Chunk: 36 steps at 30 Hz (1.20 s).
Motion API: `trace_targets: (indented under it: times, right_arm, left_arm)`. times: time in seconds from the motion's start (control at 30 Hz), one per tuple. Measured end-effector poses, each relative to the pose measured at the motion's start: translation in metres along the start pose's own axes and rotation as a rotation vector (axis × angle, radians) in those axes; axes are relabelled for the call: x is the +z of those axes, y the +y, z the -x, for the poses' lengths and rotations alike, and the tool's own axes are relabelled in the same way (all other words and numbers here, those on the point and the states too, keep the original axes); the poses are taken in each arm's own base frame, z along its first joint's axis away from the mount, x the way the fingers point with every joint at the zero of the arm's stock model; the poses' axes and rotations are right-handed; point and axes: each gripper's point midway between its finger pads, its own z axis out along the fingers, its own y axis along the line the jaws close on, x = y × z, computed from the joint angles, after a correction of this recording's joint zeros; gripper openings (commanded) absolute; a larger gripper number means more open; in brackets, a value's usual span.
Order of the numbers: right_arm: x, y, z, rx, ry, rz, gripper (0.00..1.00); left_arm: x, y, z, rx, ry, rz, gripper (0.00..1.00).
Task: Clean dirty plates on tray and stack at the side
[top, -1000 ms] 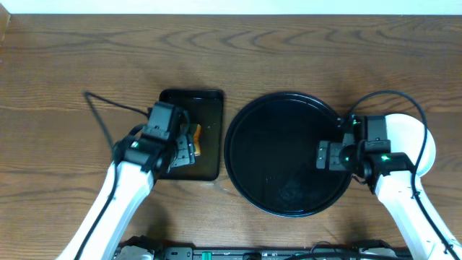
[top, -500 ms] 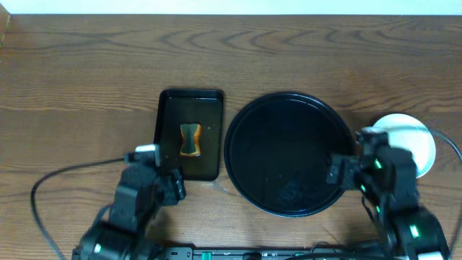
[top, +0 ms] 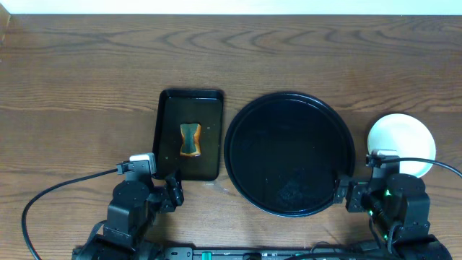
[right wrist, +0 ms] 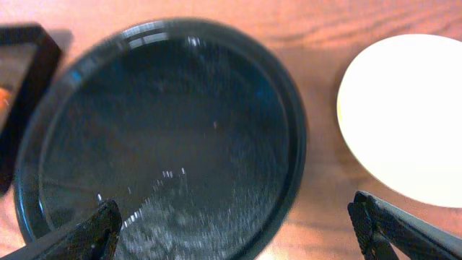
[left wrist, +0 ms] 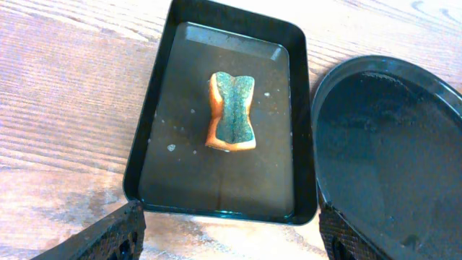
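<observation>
The large round black tray (top: 289, 153) sits mid-table with no plates on it, only wet specks; it also shows in the left wrist view (left wrist: 393, 152) and the right wrist view (right wrist: 166, 137). A white plate stack (top: 401, 144) rests on the table right of the tray, also in the right wrist view (right wrist: 411, 115). How many plates it holds I cannot tell. My left gripper (left wrist: 231, 242) is open and empty near the front edge, below the rectangular tray. My right gripper (right wrist: 238, 231) is open and empty over the tray's front right rim.
A small rectangular black tray (top: 190, 135) left of the round tray holds shallow water and an orange sponge with a green top (top: 190, 139), seen close in the left wrist view (left wrist: 232, 110). Cables trail from both arms at the front.
Both arms have pulled back toward the front edge. The left gripper left the sponge lying in the rectangular tray. The right gripper moved off the plate stack, which now shows almost fully.
</observation>
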Motion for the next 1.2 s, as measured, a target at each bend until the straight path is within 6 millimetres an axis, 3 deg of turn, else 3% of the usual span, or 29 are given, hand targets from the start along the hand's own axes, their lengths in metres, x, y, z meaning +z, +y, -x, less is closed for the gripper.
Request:
trace_targets:
  times: [0.27,0.63,1.03,1.2]
  right_arm:
    - [-0.001,-0.005,-0.024,0.0,0.098,-0.021,0.99]
    - [-0.004,-0.006,-0.031,-0.001,0.105,-0.022,0.99]
    - [-0.027,0.003,0.021,0.005,-0.394,0.067,0.99]
    - [-0.024,0.007,0.043,0.006,-0.543,0.094,0.99]
  left_arm:
    - [0.0,0.0,0.0,0.0,0.0,0.0,0.78]
    - [0.0,0.0,0.0,0.0,0.0,0.0,0.78]
    - [0.0,0.0,0.0,0.0,0.001,0.0,0.78]
    - [0.0,0.0,0.0,0.0,0.001,0.001,0.78]
